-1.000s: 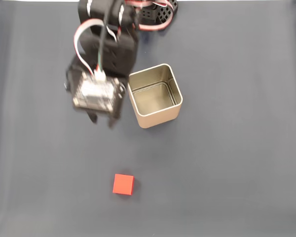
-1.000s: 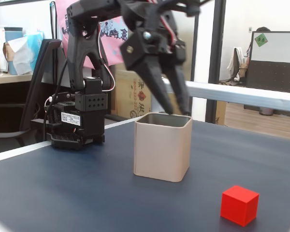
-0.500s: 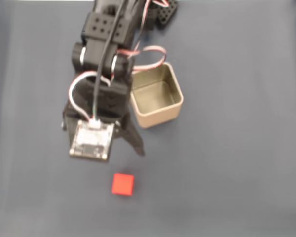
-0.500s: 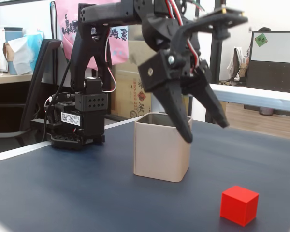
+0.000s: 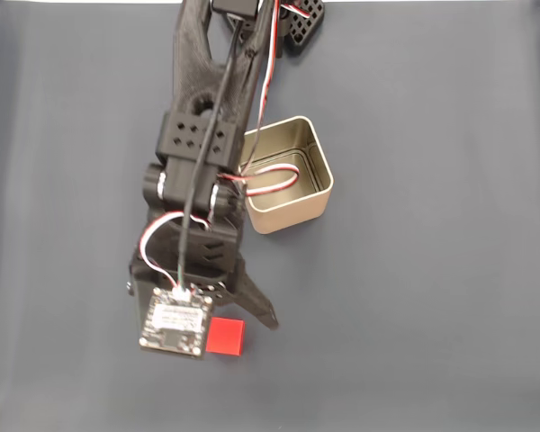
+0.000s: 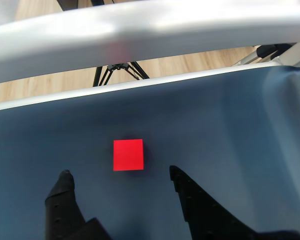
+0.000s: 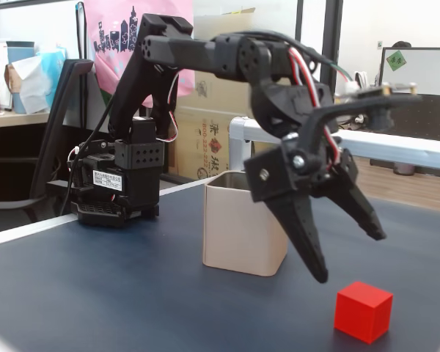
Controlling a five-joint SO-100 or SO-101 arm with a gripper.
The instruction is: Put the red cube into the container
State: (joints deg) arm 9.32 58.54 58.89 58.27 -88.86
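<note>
The tool hangs with its two fingers spread wide, empty, just above the red cube, which sits on the dark table. The container stands upright behind, well apart from it.

1. A black arm is seen reaching from its base at the left over to the right.
2. The gripper is held above the dark table, jaws spread apart and pointed down to the right.
3. The red cube is seen resting on the table just below the fingertips, untouched.
4. The tin is set upright behind the gripper, apart from the cube.
</note>
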